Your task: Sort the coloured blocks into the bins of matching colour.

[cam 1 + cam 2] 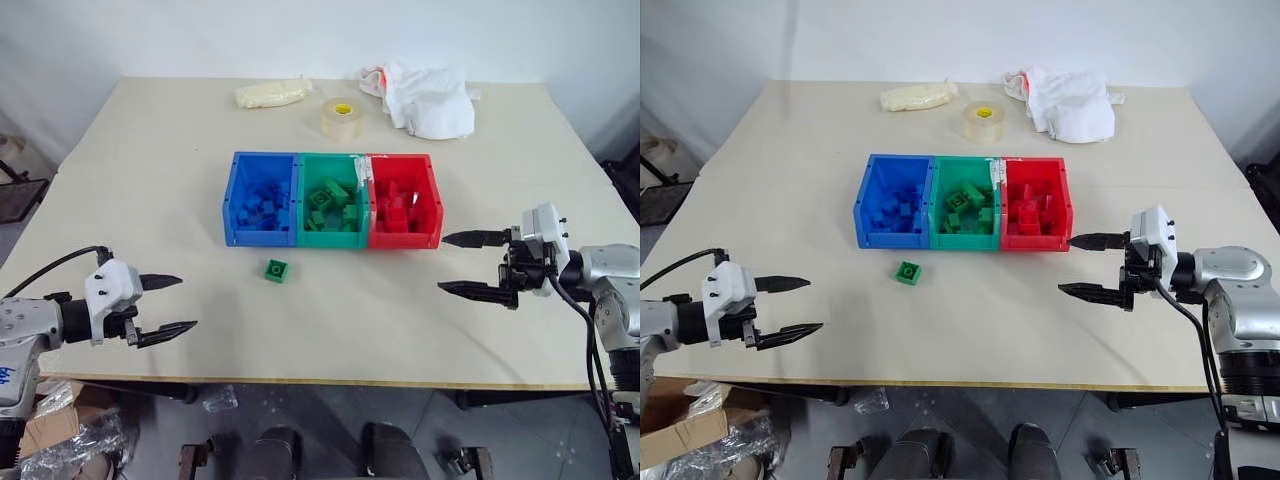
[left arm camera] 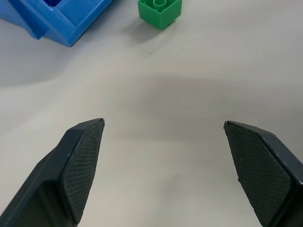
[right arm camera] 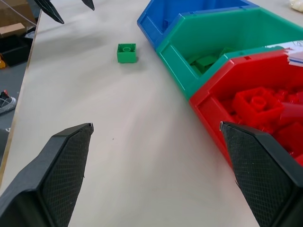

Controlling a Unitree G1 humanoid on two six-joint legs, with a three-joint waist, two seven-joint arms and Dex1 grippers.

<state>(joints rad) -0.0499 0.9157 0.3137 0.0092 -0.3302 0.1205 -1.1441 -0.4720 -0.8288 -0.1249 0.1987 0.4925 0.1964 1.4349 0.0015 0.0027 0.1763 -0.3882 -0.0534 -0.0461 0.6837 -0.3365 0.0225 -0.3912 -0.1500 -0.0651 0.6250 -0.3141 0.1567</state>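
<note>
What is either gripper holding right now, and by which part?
Nothing is held. The left gripper and right gripper both stand open and empty above the table; the one loose green block lies untouched in front of the bins.

The table [image 1: 150,180] is a pale cream colour. On it sit three bins: a blue bin [image 1: 232,215] with blue blocks [image 1: 265,205], a green bin [image 1: 303,200] with green blocks [image 1: 333,200], and a red bin [image 1: 432,205] with red blocks [image 1: 400,210]. One green block [image 1: 277,270] lies on the table. The fingers [image 2: 80,170] are black with a tiny criss-cross pattern. The cloth [image 1: 430,98] is white, and the tape roll [image 1: 342,119] is clear with yellow inside.
</note>
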